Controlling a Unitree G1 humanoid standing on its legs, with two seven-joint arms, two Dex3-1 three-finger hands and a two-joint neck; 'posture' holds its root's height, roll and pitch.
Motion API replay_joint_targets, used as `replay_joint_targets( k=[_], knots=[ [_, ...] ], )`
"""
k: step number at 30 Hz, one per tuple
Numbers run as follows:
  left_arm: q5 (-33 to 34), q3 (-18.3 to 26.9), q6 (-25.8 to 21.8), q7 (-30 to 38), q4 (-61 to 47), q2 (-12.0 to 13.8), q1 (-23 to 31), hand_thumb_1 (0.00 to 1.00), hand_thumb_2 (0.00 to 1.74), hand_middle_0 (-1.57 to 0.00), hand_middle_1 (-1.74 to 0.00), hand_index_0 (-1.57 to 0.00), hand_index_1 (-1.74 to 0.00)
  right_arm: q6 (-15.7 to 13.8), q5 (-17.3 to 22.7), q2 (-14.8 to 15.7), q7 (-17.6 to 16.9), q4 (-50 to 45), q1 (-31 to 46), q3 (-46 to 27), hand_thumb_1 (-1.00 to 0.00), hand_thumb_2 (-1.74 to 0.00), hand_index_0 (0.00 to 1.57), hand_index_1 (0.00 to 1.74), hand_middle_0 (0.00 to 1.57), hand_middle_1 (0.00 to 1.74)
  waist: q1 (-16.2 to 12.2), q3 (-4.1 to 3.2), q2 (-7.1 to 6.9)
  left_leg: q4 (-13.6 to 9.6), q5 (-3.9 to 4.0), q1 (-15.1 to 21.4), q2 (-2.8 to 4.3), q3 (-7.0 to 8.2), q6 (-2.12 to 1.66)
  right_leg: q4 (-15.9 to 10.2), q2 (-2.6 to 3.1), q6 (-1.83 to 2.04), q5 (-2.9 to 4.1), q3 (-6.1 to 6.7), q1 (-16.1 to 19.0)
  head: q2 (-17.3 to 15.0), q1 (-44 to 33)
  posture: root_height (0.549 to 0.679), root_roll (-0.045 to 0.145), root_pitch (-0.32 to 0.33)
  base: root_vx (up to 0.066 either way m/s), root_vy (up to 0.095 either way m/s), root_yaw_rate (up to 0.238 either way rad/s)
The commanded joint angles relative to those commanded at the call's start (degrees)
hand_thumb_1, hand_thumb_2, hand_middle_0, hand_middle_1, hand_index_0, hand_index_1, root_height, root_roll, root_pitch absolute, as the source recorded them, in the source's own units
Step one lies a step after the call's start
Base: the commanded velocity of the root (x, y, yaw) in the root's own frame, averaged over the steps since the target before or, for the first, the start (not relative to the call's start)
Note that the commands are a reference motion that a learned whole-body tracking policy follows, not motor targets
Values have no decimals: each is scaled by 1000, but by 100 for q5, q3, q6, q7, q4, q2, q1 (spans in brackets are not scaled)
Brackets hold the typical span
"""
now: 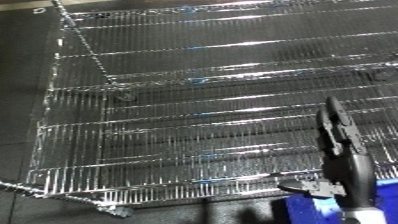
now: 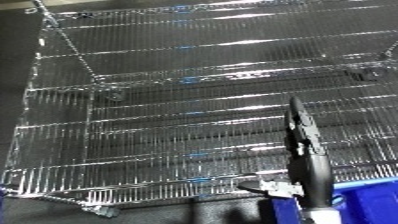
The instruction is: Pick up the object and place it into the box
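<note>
The right hand rises edge-on from the lower right, its fingers straight and held together, pointing up over the wire shelf and holding nothing; its thumb juts out to the side low down, near the front rim of the shelf. The left hand shows in neither view. No object to pick up can be seen anywhere: the wire decks ahead of and beside the hand carry nothing that the views reveal, so where the task's thing lies cannot be told. Just below and beside the hand's wrist a corner of the blue bin shows; what little of its inside is visible looks bare. Judging from this, the step is either a search before the pick or a pause once the placing is done; the next move calls for finding the object first.
</note>
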Motion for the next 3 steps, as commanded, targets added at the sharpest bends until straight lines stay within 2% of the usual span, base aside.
replay_joint_targets(
  k=[3],
  knots=[
    [-1, -22, -12, 42, 11, -15, -84, 1000, 1740, -1570, -1740, -1570, -1740, 3, -47, 8, -13, 59, -109, 116, 0, 0, 0, 0, 0, 0, 68, 11, -33, 63, -23, -33, -5, -47, 4, 68, -13, 0, -34, -33, -9, -31, -247, 635, 69, -72, 19, -16, 102]
  ],
)
